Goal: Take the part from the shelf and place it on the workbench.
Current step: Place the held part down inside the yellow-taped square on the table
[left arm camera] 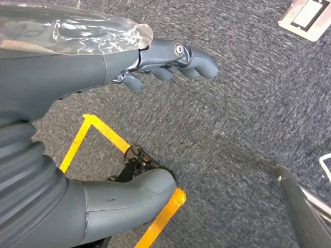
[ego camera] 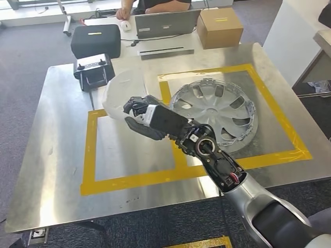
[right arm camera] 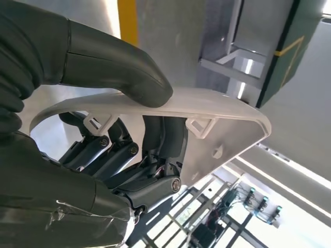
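Right hand (ego camera: 141, 118): I've got it gripping the white part (ego camera: 124, 93), thumb on top, fingers underneath.
Part: held over the metal tabletop (ego camera: 58, 129), at the yellow-taped square; it looks clear of the surface, hard to say.
Left hand (left arm camera: 167, 64): empty, fingers loosely apart, above carpet.
Beside: silver hubcap (ego camera: 216, 108).

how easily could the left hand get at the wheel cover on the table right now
Probably not easily: the left hand hangs open over carpet, and the right hand, holding the white part, reaches across in front of the wheel cover.

Lab/office: taped steel workbench (ego camera: 58, 155), laptop (ego camera: 171, 23), grey carpet (ego camera: 23, 57)
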Available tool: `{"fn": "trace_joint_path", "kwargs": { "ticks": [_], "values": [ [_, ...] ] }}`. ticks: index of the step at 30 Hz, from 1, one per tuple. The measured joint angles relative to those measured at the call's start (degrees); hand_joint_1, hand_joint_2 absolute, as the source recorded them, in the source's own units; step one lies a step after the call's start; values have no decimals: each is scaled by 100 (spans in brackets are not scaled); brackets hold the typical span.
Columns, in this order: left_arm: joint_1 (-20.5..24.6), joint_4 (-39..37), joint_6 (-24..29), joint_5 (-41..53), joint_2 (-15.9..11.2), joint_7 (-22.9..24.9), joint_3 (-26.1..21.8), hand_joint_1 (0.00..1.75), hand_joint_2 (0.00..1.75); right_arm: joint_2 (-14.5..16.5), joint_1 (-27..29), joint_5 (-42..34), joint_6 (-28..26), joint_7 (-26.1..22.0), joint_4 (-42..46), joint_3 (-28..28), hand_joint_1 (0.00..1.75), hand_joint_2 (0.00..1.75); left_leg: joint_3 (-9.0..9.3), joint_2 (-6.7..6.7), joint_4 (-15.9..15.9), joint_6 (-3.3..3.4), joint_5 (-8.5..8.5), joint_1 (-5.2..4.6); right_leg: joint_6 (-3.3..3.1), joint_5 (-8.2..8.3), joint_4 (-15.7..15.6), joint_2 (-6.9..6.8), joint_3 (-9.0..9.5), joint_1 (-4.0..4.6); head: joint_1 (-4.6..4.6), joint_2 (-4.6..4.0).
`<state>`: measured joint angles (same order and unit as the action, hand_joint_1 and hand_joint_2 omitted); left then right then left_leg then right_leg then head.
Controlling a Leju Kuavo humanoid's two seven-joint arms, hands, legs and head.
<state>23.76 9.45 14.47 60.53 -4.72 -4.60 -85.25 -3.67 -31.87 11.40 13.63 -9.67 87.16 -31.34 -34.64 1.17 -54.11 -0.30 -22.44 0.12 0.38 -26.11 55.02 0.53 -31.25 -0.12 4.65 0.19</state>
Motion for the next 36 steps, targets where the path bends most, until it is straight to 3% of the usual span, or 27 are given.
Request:
{"fn": "trace_joint_path", "kwargs": {
  "ticks": [7, 14, 19, 36],
  "values": [
    [14, -1, -29, -154, 14, 48, -1, 0, 175, 193, -186, 1664, -606, -929, -1057, -671, 175, 175, -3, 5, -1, -7, -5, -8, -1, -1, -12, -4, 5, -8, 0, 1],
    [22, -1, -72, -165, 18, 48, -1, 0, 175, 451, -405, 2194, -1016, -1179, -2013, -1072, 175, 175, -5, 10, -3, -7, -6, -9, 0, -1, -21, -9, 7, -10, 0, 0],
    [45, -1, -80, -108, 32, 71, -1, 0, 175, 640, -612, 2926, -1737, -1397, -2780, -1284, 175, 175, -5, 10, -3, -7, -8, -9, 0, -1, -24, -9, 7, -10, -1, 1],
    [70, -1, -37, -103, 69, 90, -1, 0, 175, 1093, -1061, 3409, -2227, -1510, -4909, -1599, 175, 175, -5, 8, -4, -12, -13, -8, 0, -3, -26, -5, 3, -10, 0, 1]
  ]
}}
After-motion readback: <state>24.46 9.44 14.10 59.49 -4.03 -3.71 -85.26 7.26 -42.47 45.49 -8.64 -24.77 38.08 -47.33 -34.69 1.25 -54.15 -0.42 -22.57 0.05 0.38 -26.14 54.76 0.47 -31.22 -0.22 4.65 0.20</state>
